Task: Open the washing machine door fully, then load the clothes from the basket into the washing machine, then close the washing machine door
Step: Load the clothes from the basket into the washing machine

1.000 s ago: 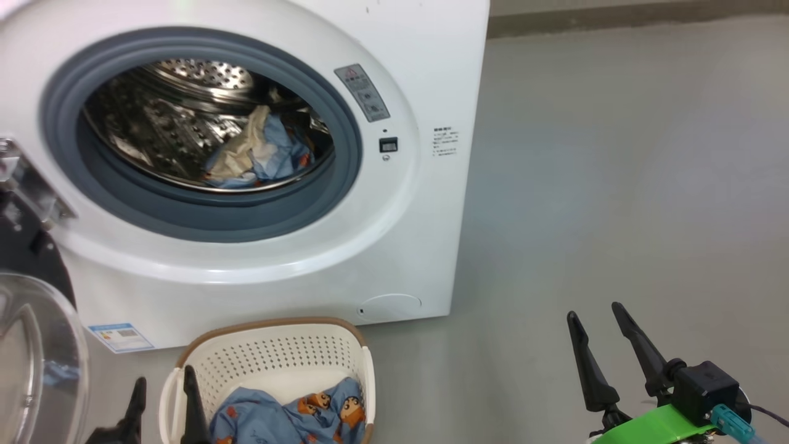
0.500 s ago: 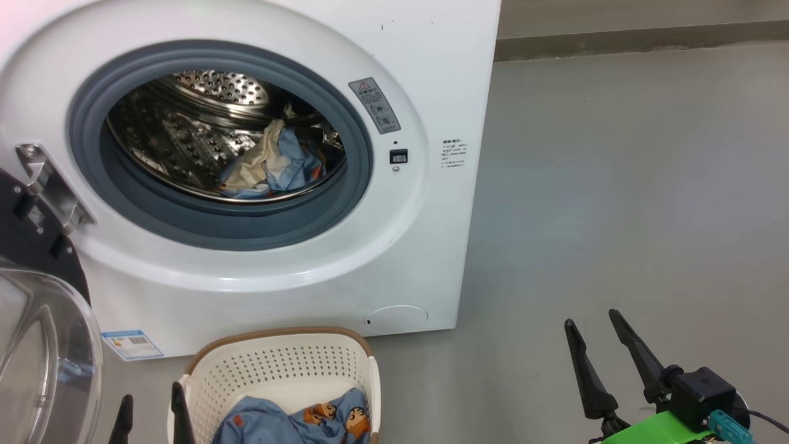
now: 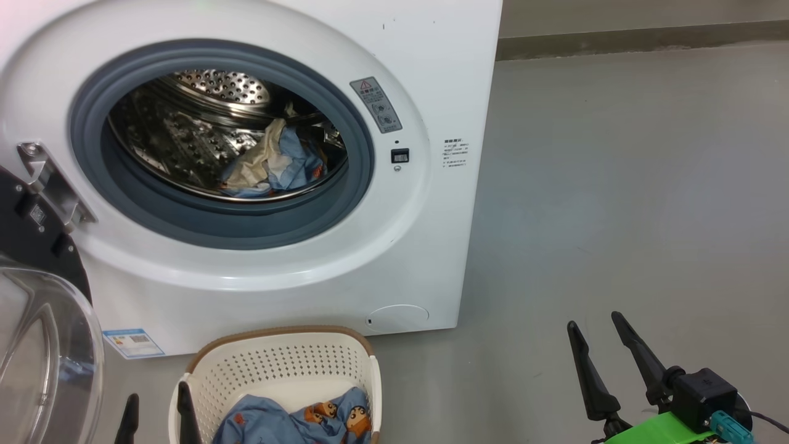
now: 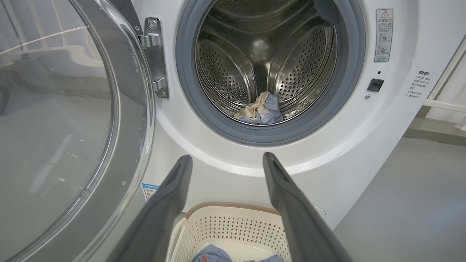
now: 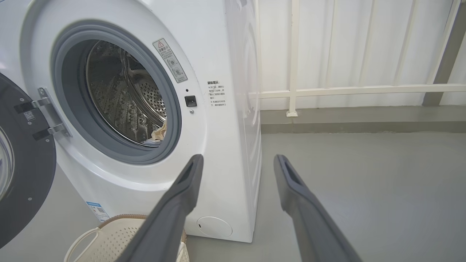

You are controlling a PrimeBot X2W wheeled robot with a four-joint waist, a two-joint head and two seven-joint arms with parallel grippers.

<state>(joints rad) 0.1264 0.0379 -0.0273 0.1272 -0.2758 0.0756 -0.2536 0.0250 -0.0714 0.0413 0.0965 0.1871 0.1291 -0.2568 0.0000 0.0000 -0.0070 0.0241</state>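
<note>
We found the soft blue bear-print clothes heaped in the cream perforated plastic basket, just right of our left gripper, fingers spread and empty; the right gripper, likewise spread and empty, stood well apart, so we judged the left arm nearer.

**Door open, laundry split between drum and basket**

The washing machine, a white boxy front-loader, stands on the grey floor with its round opening uncovered. Its door is swung wide to the left on a metal hinge, its bulging clear glass bowl set in a dark rim. A grey gasket rings the perforated steel drum, where a crumpled heap of blue and cream cloth lies at the bottom. The cream perforated basket, brown-rimmed, sits upright on the floor just in front of the machine's lower front. It holds blue clothes printed with orange-brown bear faces.
</note>
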